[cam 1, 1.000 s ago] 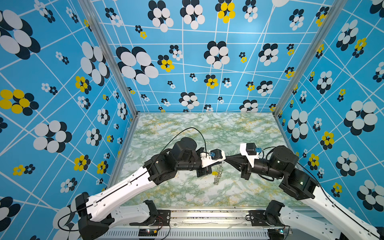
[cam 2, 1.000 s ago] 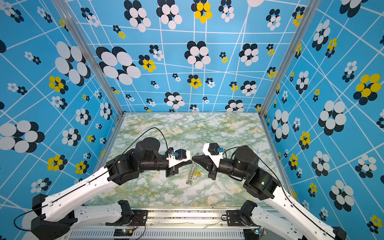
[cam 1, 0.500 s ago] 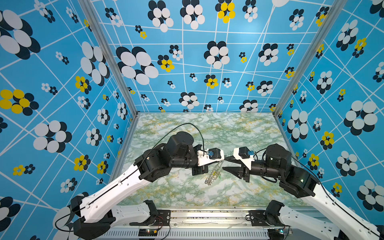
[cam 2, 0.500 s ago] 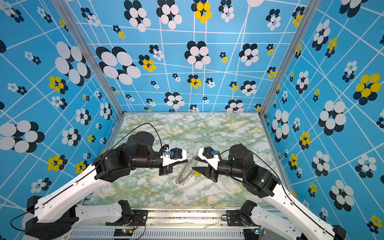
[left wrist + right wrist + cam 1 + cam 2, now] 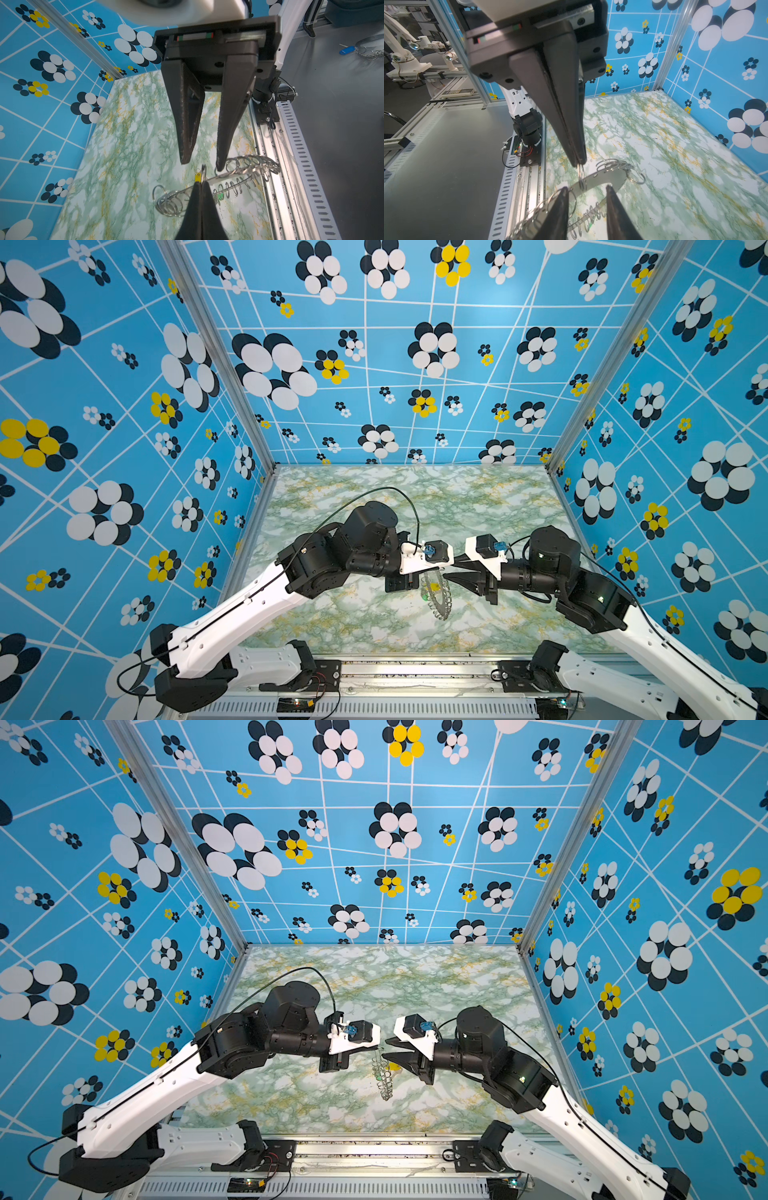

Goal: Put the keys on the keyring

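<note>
Your left gripper is clamped tight on one small wire loop of the keyring, so the grey ring hangs off the marble table near mid-table, seen tilted in both top views. The yellow key lies on the table below those closed tips; the green key hangs lower on the ring. Your right gripper is partly open, empty, tips just beside the ring's rim.
</note>
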Available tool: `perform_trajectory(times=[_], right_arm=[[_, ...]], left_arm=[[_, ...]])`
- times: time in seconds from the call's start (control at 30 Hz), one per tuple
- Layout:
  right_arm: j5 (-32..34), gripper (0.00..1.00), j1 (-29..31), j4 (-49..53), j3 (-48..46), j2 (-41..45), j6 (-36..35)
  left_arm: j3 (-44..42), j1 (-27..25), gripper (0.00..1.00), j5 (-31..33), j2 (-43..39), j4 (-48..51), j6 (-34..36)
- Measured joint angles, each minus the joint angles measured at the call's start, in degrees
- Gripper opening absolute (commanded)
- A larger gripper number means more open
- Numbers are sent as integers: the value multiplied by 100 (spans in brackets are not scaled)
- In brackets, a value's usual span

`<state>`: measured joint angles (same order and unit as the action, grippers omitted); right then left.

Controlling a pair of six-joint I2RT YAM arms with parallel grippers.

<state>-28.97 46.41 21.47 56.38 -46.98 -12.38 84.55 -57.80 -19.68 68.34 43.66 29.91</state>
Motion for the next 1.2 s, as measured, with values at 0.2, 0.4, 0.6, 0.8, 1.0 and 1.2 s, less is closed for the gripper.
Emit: perform_trajectory(times=[0.2, 0.4, 0.6, 0.8, 1.0, 1.2], right_arm=[[-107, 21, 0, -177, 0, -46, 68], [-236, 10, 0, -245, 0, -46, 131], [-289, 13, 0, -234, 0, -98, 142], [-293, 8, 0, -234, 0, -103, 122], [-308, 0, 4, -219, 0, -105, 81], [-254, 0, 4, -334, -55, -33, 197]], left_arm=[[101, -48, 0, 0, 57, 118, 20], [111, -52, 0, 20, 83, 122, 37], [129, -59, 0, 28, 87, 177, 81], [184, -85, 0, 94, 90, 216, 120], [188, -85, 0, 151, 98, 219, 120], [188, -85, 0, 175, 98, 149, 101]])
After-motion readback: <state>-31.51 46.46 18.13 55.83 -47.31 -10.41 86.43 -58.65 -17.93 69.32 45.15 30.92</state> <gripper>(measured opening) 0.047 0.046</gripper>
